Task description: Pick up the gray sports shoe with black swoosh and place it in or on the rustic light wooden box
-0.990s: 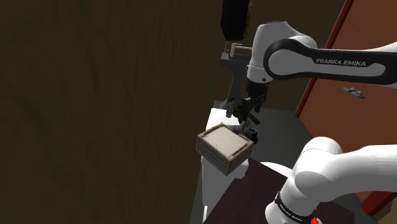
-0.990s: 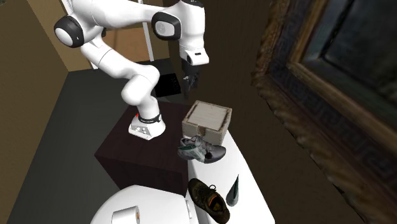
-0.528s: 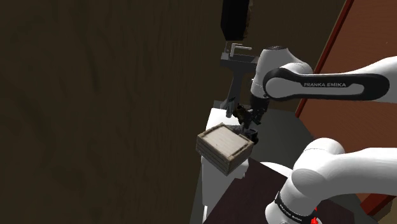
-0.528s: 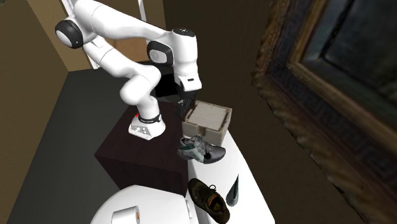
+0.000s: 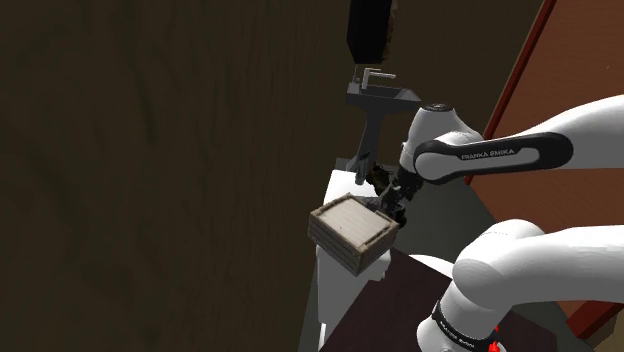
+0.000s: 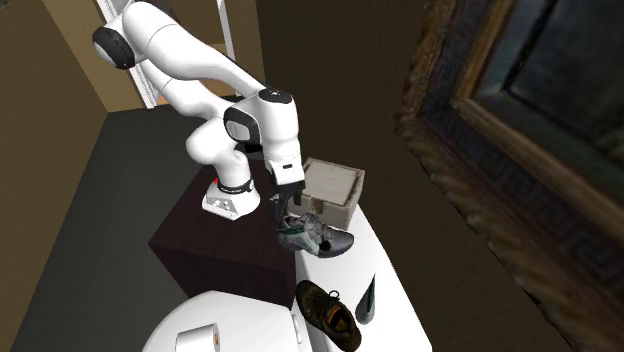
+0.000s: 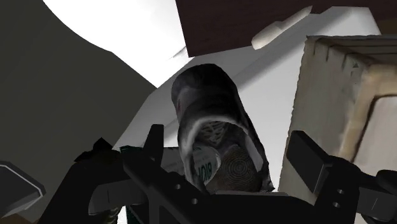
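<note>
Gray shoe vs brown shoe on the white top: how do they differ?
Colour: the gray shoe is gray and white; the brown shoe is dark brown. Place: the gray shoe lies beside the wooden box; the brown shoe lies farther off. The open pincer straddles the gray shoe, not the brown shoe. Both lie on the white top.

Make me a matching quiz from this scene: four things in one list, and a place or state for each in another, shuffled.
1 gray shoe
2 brown shoe
3 box
4 gripper

A open
B pale wood slats
C between the fingers, untouched
D farthest from the box

Pairs: 1-C, 2-D, 3-B, 4-A
</note>
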Motion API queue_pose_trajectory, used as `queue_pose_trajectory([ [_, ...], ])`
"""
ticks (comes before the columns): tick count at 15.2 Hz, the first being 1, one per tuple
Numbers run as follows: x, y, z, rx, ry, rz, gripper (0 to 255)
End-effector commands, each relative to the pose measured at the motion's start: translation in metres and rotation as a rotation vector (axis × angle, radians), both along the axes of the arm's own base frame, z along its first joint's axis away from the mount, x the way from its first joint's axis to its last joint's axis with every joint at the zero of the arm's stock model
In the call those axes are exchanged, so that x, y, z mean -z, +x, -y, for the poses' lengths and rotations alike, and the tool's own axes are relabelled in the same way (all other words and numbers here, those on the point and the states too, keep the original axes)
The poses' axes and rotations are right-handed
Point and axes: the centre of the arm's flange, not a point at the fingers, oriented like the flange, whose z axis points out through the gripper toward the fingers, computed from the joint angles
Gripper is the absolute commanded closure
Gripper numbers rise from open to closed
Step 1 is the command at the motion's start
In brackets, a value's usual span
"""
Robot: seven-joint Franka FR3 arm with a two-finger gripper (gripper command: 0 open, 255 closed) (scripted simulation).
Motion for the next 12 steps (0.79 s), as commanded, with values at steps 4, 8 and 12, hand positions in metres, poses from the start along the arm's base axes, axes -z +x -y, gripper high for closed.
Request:
queue_pose_trajectory([
  [4,0.027,0.002,0.007,0.002,-0.002,0.004,0],
  [8,0.04,0.003,0.009,0.002,-0.002,0.004,0],
  [12,0.04,0.003,0.009,0.002,-0.002,0.004,0],
])
